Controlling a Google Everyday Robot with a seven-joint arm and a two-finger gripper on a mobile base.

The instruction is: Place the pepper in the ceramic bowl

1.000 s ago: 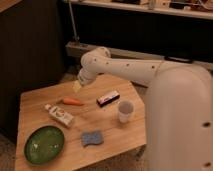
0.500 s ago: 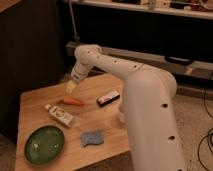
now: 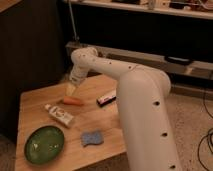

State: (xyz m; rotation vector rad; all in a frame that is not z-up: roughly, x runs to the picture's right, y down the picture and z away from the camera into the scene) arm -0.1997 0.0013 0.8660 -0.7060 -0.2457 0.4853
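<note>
The pepper is a slim orange-red tapered vegetable lying on the wooden table, left of its middle. The ceramic bowl is a wide shallow glossy green dish at the table's front left corner, empty. My gripper hangs at the end of the white arm, pointing down, just above and slightly left of the pepper. It does not hold anything that I can see.
A white tube with a printed label lies between the pepper and the bowl. A blue sponge sits near the front edge. A dark flat packet lies right of the pepper. Dark shelving stands behind the table.
The arm has swung closer and now hides the table's right side, including the white cup. The gripper has lowered towards the pepper. The pepper has not moved.
</note>
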